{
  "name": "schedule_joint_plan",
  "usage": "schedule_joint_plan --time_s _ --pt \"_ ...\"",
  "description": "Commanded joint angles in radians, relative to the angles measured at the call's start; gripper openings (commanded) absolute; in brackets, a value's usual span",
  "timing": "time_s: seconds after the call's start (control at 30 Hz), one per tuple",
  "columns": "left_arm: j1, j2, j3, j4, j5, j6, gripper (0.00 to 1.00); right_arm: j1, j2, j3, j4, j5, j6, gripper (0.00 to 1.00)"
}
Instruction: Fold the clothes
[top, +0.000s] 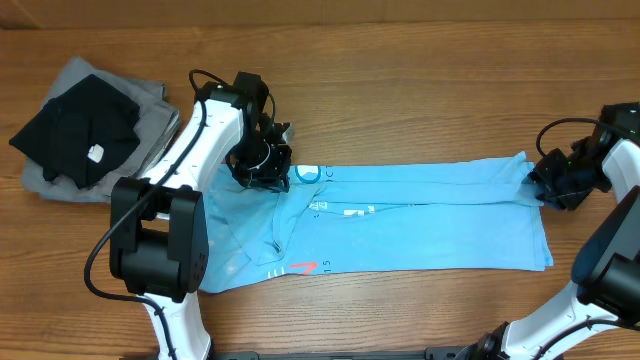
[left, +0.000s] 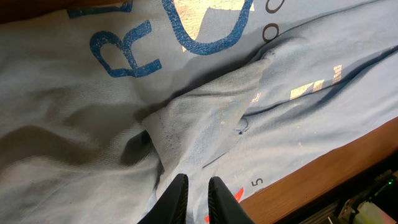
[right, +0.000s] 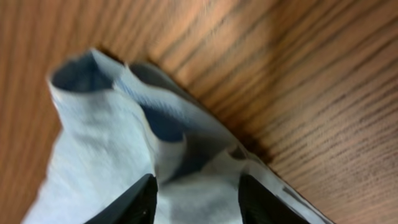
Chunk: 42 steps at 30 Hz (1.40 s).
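Observation:
The sky-blue T-shirt lies spread lengthwise on the wooden table, folded into a long band with white and orange-red lettering near its left end. My left gripper hovers over the collar end. In the left wrist view its fingers stand a narrow gap apart above a raised fold of the shirt, with nothing between them. My right gripper is at the shirt's far right edge. In the right wrist view it stands open, straddling the bunched hem.
A black garment with a small white tag lies on a grey one at the table's back left. The left arm's base covers the shirt's near-left corner. Bare wood runs along the back and front.

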Motion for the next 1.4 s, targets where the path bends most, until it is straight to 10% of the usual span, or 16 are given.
schedule_joint_plan --time_s 0.0,0.4,0.6,1.37 --pt "-0.004 0.006 0.019 0.001 0.019 0.019 0.16 0.001 -0.002 -0.005 0.026 0.006 0.023 0.43" --pt "-0.004 0.006 0.019 0.002 0.019 0.018 0.16 0.004 0.01 -0.071 0.077 0.015 0.035 0.33" --pt "-0.004 0.006 0.019 0.0 0.019 0.019 0.16 0.0 0.009 -0.054 0.048 0.014 0.034 0.05" --pt "-0.024 0.007 0.018 0.003 0.018 0.019 0.24 -0.018 -0.05 0.017 -0.034 -0.037 0.026 0.04"
